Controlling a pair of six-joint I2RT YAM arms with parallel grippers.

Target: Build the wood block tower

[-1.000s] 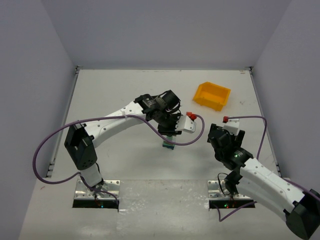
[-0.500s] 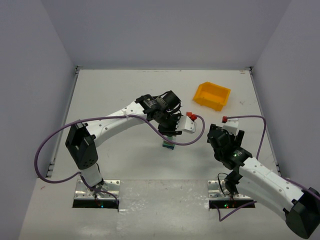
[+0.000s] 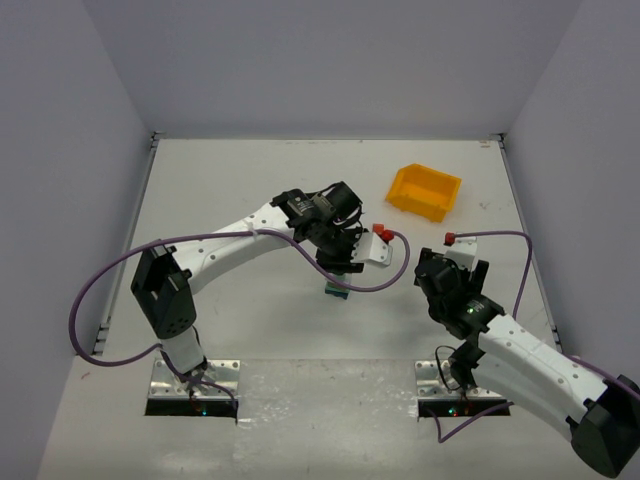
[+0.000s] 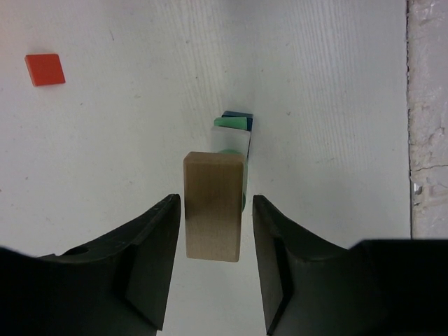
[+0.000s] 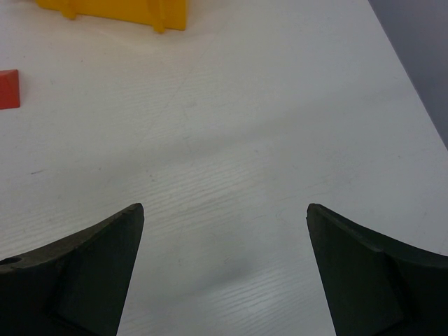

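Wood block tower (image 3: 337, 290) stands near the middle of the bench (image 3: 250, 180). From above you get only its lower part, because the left arm's wrist hangs directly over it and hides the top. In the left wrist view a tan block (image 4: 213, 206) caps the stack, with a green block (image 4: 233, 122) and a blue block (image 4: 238, 113) peeking out beneath it.

Your left fingers (image 4: 150, 259) sit narrowly on either side of that tan block. A thin gap shows on its right side and a hairline on its left, so they flank it without pinching. Your right fingers (image 5: 84, 273) are spread wide over bare bench to the right of the tower, well apart from it, with nothing between them.

Around the tower, a purple cable (image 3: 372, 283) loops just beside its right side. A lone red block (image 4: 45, 69) lies flat on the bench, apart from the tower. A yellow bin (image 3: 425, 192) rests beyond the tower and to its right, well clear. A rough, scuffed strip (image 3: 330, 390) runs along the bench's near edge, on the arms' side of the tower.
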